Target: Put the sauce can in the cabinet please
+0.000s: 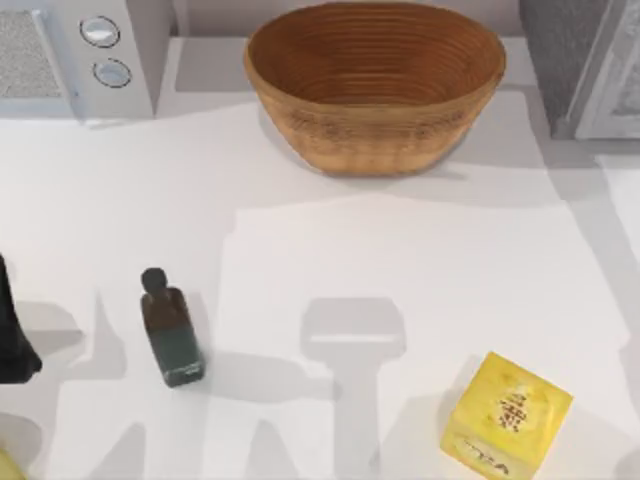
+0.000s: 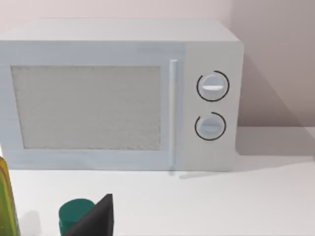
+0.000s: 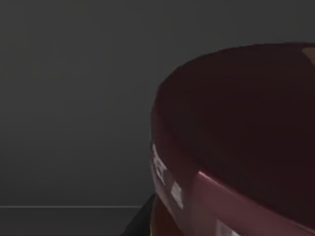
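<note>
The sauce can [image 3: 236, 142] is looming close before the right wrist camera, its dark maroon top sitting against a dim grey surface; whether the right gripper is clamping it I cannot tell. The cabinet [image 1: 585, 65] is standing at the table's far right corner, beside the woven basket [image 1: 375, 85]. The left arm [image 1: 15, 335] is waiting at the left edge near the dark bottle [image 1: 172, 330], facing the white microwave [image 2: 118, 93].

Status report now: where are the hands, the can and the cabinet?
Can close before right wrist camera, dark grey surface behind it. Left arm at table's left edge. Cabinet at top right. Basket and yellow box on the table.
</note>
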`<state>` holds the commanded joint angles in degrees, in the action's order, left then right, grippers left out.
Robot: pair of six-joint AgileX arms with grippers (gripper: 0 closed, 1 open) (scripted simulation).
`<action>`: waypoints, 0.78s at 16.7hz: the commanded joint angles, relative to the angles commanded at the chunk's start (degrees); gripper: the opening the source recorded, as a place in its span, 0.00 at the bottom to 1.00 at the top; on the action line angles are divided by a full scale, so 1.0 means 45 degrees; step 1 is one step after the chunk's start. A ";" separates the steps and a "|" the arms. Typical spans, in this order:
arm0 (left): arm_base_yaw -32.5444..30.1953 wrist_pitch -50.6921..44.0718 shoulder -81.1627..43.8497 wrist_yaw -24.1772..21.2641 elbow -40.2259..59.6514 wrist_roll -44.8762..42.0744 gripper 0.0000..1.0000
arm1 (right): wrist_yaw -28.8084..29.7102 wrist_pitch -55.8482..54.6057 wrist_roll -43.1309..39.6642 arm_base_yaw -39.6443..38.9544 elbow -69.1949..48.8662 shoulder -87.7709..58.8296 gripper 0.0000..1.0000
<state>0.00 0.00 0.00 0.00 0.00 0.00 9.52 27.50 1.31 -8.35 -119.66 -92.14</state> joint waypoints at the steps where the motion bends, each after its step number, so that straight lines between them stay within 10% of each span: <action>1: 0.0000 0.0000 0.0000 0.0000 0.0000 0.0000 1.00 | -0.0034 -0.0068 -0.0005 0.0101 -0.0464 -0.0738 0.00; 11: 0.0000 0.0000 0.0000 0.0000 0.0000 0.0000 1.00 | -0.0536 -0.0536 -0.0054 0.0546 -0.2669 -0.3293 0.00; 13: 0.0000 0.0000 0.0000 0.0000 0.0000 0.0000 1.00 | -0.0536 -0.0536 -0.0054 0.0546 -0.2669 -0.3293 0.15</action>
<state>0.00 0.00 0.00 0.00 0.00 0.00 7.11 25.08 1.06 -5.89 -131.67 -106.96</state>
